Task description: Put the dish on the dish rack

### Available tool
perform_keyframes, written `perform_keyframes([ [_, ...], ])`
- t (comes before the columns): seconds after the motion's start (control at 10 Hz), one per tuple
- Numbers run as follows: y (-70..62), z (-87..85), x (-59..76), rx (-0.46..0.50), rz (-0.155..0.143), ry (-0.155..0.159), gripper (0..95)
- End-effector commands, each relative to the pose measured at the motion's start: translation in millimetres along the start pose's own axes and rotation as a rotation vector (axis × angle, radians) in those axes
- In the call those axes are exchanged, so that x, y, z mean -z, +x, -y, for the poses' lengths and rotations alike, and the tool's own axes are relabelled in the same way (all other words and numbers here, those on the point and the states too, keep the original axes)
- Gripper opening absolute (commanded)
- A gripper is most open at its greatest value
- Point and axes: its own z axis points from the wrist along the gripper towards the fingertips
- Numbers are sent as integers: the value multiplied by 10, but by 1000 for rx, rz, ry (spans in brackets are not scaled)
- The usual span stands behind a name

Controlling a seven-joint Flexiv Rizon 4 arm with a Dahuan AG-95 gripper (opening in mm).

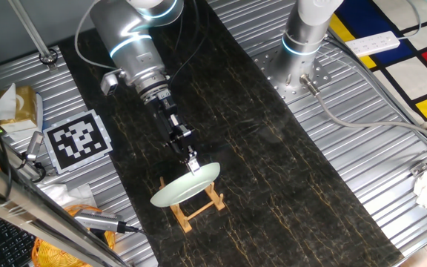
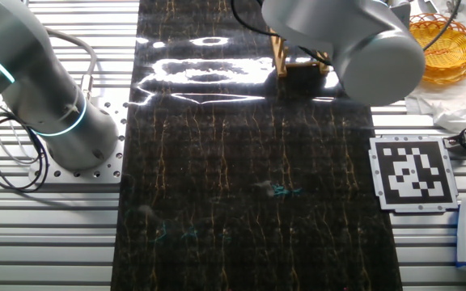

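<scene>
The pale mint-green dish [image 1: 184, 186] stands tilted on its edge in the small light-wood dish rack [image 1: 196, 208] on the dark mat. My gripper [image 1: 192, 164] reaches down to the dish's upper rim, and its fingers look closed on that rim. In the other fixed view only part of the dish rack [image 2: 290, 58] shows at the top. The dish and the gripper are not seen there.
A second arm's base [image 1: 302, 44] stands at the far end of the mat. A marker tag [image 1: 78, 141], a tissue box [image 1: 17, 104] and tools [image 1: 95, 220] lie on the left side. An orange basket [image 2: 447, 44] sits near the rack.
</scene>
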Motion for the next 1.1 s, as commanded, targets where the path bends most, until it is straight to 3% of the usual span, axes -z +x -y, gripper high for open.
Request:
perform_keyframes([
  [0.1, 11, 5, 4, 4, 1, 1, 0],
  [1.1, 34, 35, 48, 56, 10, -26, 0],
])
